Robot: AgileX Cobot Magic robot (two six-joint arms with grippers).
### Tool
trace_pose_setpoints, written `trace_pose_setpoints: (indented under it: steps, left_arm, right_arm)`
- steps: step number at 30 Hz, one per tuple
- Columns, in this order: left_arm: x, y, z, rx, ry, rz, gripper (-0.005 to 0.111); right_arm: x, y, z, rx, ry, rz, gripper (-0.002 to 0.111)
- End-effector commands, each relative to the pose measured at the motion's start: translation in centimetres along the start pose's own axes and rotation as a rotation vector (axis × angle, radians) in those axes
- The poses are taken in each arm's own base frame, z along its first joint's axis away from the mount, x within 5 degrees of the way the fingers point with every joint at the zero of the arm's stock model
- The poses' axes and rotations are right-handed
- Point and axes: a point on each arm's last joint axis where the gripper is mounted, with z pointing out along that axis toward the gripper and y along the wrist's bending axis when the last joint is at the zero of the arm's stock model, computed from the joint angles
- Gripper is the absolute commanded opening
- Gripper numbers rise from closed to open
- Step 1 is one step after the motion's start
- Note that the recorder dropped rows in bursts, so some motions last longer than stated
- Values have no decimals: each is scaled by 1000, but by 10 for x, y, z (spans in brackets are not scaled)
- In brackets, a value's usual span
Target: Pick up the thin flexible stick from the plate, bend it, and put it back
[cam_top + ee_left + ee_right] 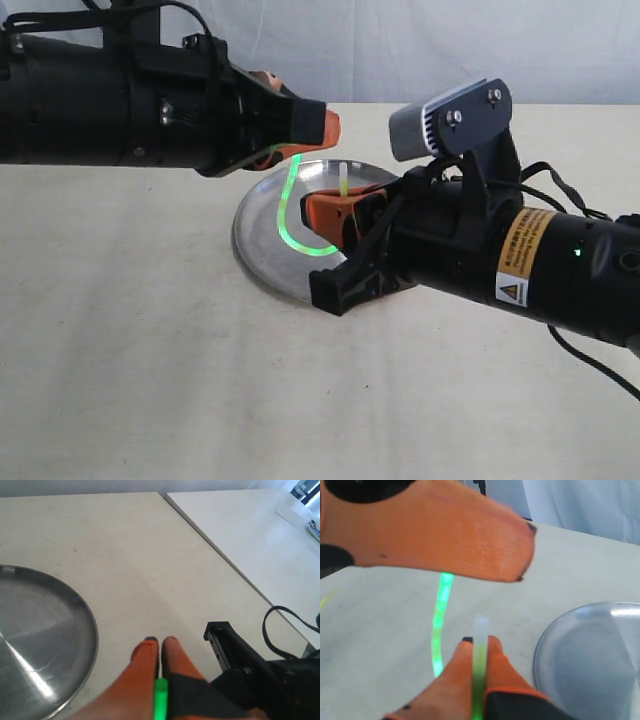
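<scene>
Thin flexible stick point(284, 215): very slender rod, glowing bright green along most of its length. It is bent into a tight hook or U shape. One end is pale yellowish and barely lit, standing upright above the right jaws.

Position: the stick is off the plate point(250, 255), suspended above it between the two arms. In the exterior view the curve runs down from the left jaws, bottoms out over the plate's near half, then turns back up into the right jaws. The plate is round, brushed steel with a low rim, and sits on the pale desk point(120, 350).

Left jaws: closed on one end of the stick. The left wrist view shows the two orange fingers point(146, 661) pressed together, with a short green length point(161, 700) of the stick pinched in the seam between them.

Right jaws: closed on the other end. The right wrist view shows its orange fingers point(457, 672) clamped on the rod, whose pale tip sticks out just beyond the fingertips. The glowing arc point(439, 625) rises beside them to one large orange finger point(470, 540) of the left jaws, just above.

The two pairs of jaws are near each other but not touching.
</scene>
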Motion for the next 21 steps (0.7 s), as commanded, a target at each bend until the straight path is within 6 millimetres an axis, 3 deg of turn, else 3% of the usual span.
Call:
trace_pose_setpoints:
  steps: [1, 21]
  left_arm:
    - [2, -3, -1, 15, 21, -1, 0]
    - [15, -1, -1, 1, 165, 48, 0]
  right_arm:
    - [4, 0, 1, 4, 51, -63, -1]
    - [11, 0, 1, 15, 126, -154, -1]
